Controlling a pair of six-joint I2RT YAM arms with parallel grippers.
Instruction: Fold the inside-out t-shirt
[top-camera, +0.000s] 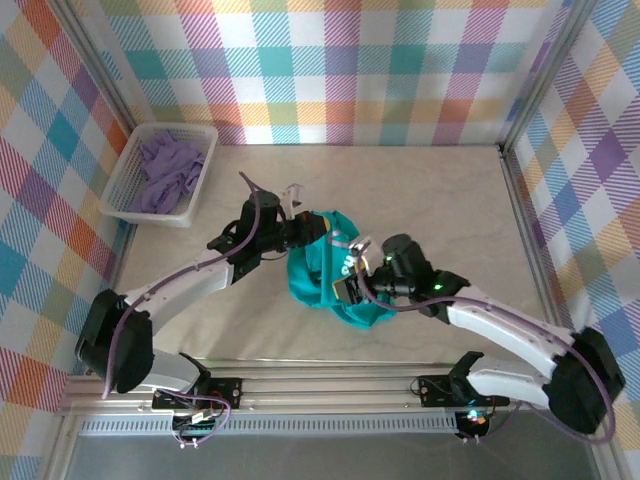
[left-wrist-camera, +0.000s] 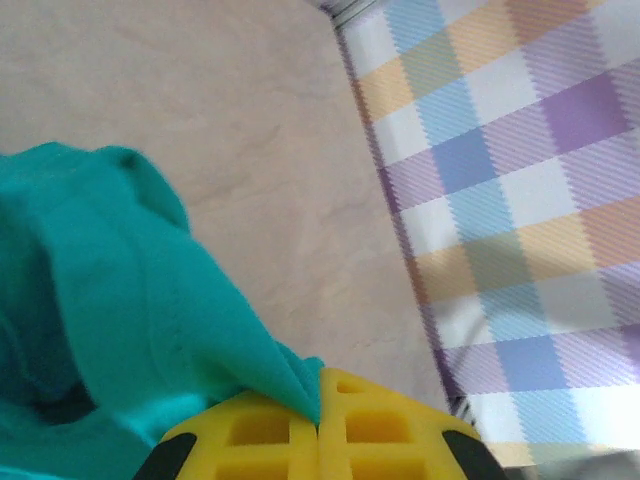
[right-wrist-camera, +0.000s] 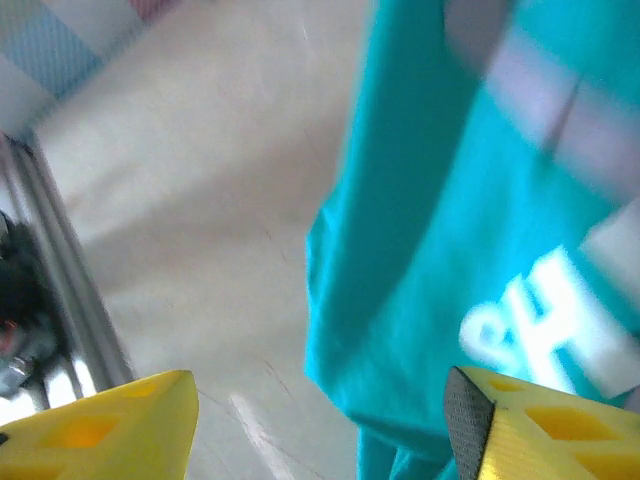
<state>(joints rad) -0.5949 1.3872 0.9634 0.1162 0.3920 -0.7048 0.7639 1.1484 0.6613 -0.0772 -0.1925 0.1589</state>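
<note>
Being pinched by the tightly clamped left gripper (left-wrist-camera: 318, 425), the t-shirt (top-camera: 325, 278) is bunched up. The right gripper (right-wrist-camera: 320, 385) is spread wide, with nothing gripped.

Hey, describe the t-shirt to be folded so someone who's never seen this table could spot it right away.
Start at the marbled table inside the plaid walls; near its middle is a bunched teal-green t-shirt with pale lettering. Its only fabric neighbour is the lavender garment in the white basket at the far left corner, so the teal colour sets it apart.
</note>
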